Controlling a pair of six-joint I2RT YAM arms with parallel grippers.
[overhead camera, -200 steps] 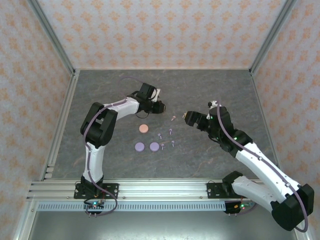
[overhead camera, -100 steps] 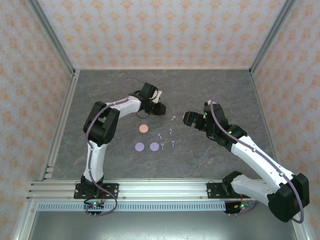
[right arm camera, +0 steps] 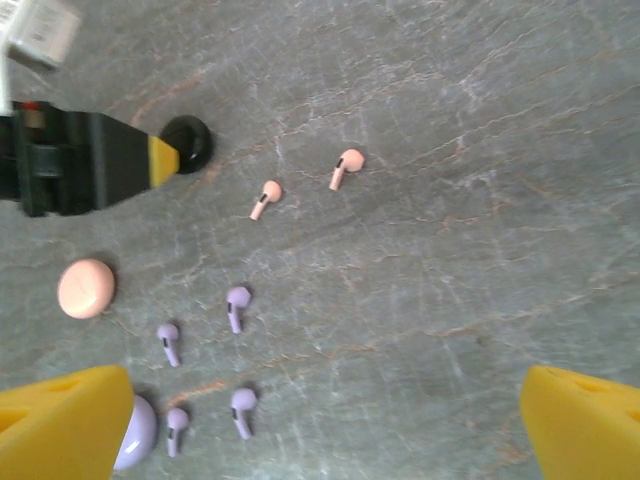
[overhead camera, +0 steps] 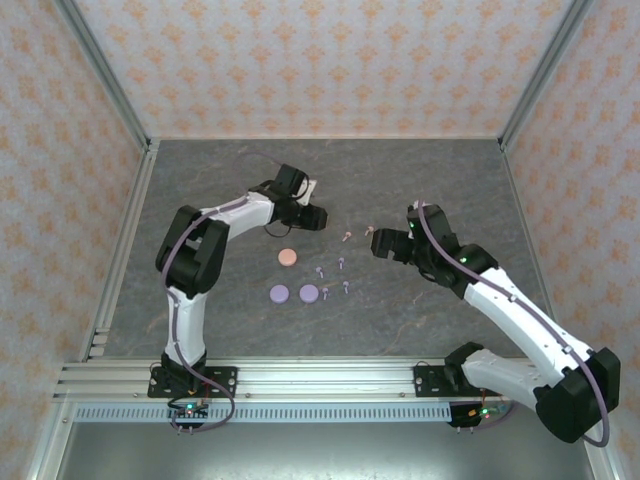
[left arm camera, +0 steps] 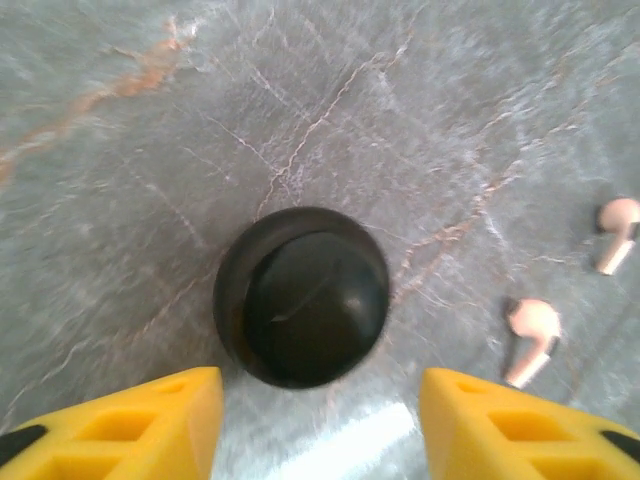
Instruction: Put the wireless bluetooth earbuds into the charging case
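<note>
A black round charging case (left arm camera: 302, 296) lies shut on the table just ahead of my left gripper (left arm camera: 320, 430), whose jaws stand open on either side of bare table. Two pink earbuds (left arm camera: 530, 338) lie to its right. My right gripper (right arm camera: 320, 430) hovers open above the earbuds: two pink ones (right arm camera: 346, 167) and several lavender ones (right arm camera: 236, 305). In the top view the left gripper (overhead camera: 312, 216) is left of the pink earbuds (overhead camera: 346, 236), and the right gripper (overhead camera: 378, 243) is just right of them.
A pink round case (overhead camera: 288, 257) and two lavender round cases (overhead camera: 279, 294) lie left of the lavender earbuds (overhead camera: 341, 263). The grey table (overhead camera: 450, 180) is fenced by metal rails and patterned walls.
My left gripper has opened and let go of the black case, which now rests on the table. The right arm has shifted a little toward the earbuds.
</note>
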